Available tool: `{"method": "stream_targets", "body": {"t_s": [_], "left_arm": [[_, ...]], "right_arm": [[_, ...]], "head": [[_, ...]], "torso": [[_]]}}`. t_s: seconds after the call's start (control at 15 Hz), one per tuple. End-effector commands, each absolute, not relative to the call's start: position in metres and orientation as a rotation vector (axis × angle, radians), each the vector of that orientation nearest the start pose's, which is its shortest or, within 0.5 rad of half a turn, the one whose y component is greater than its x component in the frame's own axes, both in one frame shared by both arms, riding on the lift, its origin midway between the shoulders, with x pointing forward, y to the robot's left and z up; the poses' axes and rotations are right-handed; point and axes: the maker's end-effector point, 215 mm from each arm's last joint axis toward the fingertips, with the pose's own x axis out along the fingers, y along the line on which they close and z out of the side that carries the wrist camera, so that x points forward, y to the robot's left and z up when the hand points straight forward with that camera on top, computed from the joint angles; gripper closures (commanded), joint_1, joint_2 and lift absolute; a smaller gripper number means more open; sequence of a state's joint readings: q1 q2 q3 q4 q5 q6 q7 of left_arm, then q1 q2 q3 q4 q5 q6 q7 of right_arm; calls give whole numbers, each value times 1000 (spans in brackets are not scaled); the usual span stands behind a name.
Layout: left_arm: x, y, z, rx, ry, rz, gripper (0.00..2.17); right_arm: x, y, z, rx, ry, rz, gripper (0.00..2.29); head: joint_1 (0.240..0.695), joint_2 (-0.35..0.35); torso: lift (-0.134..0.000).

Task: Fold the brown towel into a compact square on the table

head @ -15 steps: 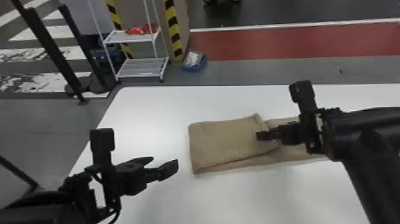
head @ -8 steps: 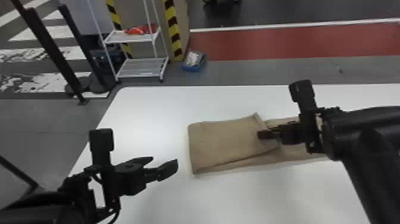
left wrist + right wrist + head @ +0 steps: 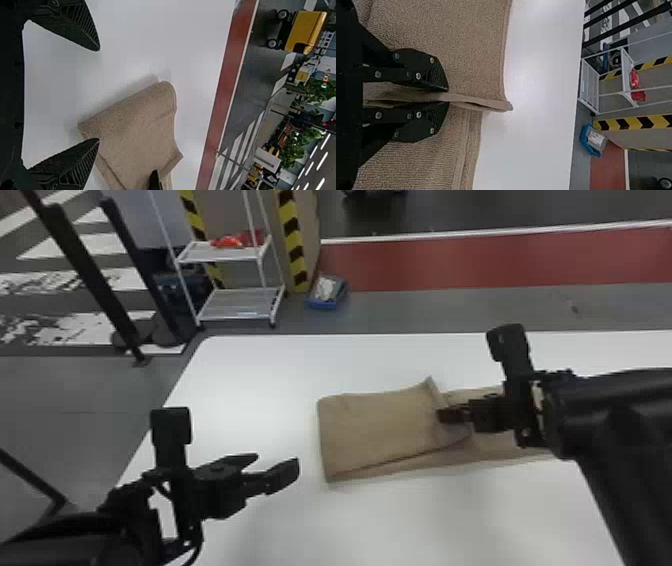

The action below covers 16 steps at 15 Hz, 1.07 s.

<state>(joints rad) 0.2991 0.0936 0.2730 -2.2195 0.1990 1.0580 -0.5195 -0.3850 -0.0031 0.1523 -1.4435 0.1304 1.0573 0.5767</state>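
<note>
Brown towel [image 3: 375,435] pinched in the right gripper [image 3: 440,415] on a white table [image 3: 400,520].
Left gripper [image 3: 277,460] held with jaws spread, near left; cart [image 3: 220,252] seen far left, red floor [image 3: 500,262] far right.
</note>
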Motion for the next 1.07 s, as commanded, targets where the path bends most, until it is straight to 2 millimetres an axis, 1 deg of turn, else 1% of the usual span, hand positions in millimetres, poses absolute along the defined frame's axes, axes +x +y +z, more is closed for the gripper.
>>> {"method": "stream_targets", "body": {"t_s": [0.0,0.33,0.6,0.73,0.8,0.87,0.93,1.0], "left_arm": [[424,242,-412,-247,639,-349,70],[424,244,-413,-249,640,-347,76],[424,245,-413,-250,640,-347,80],[424,246,-412,-249,638,-347,80],[424,247,-412,-250,637,-349,80],[424,248,-411,-251,634,-347,80],[424,250,-410,-253,633,-344,80],[426,251,-409,-252,629,-343,80]], "right_arm": [[580,-82,-449,21,823,579,1001],[577,-79,-444,39,807,589,1001],[573,-79,-447,42,815,591,1001],[571,-80,-443,42,810,589,1004],[569,-78,-435,46,803,593,1004],[567,-76,-422,52,788,597,1001],[561,-70,-400,76,756,624,1001],[557,-69,-383,103,728,634,1004]], "head": [[695,171],[695,175],[695,178],[695,179],[695,179],[695,180],[695,182],[695,186]], "torso": [[-123],[-123],[-123],[-123],[-123],[-123],[-123],[-123]]}}
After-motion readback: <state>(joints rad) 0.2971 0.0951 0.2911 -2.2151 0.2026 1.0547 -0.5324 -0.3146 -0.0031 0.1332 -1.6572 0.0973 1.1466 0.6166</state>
